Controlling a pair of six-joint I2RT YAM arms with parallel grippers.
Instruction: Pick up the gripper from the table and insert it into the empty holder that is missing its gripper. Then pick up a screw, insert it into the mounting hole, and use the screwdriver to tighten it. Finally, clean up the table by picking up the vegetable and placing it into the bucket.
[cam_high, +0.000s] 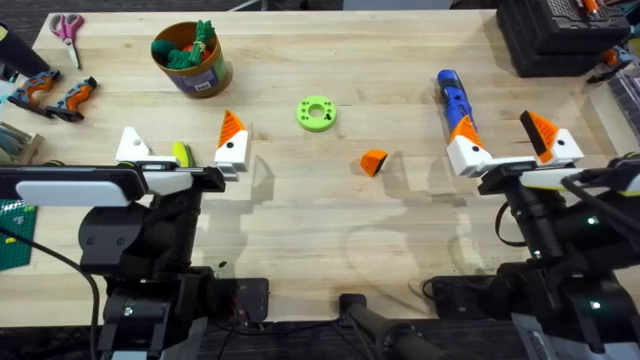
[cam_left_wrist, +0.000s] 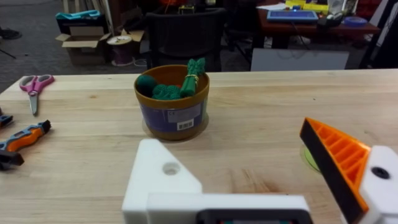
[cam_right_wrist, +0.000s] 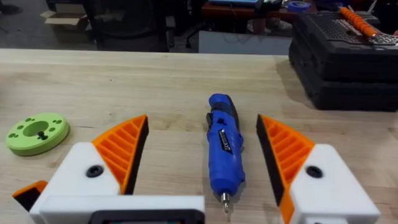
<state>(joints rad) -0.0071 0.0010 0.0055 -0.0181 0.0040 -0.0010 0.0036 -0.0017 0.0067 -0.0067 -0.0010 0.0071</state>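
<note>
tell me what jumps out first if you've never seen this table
Probably the bright blue screwdriver lying at the right of the table, between the right gripper's open orange-tipped jaws. Next, the small loose orange wedge alone near the middle, just below the lime-green ring. At upper left an orange-brown bucket holds green toy vegetables, and the left gripper has one finger plain white, without an orange tip.

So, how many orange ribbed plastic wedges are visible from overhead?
4. A loose wedge lies mid-table; one wedge tips a white block on the left arm; two wedges tip the right arm's blocks.
</note>
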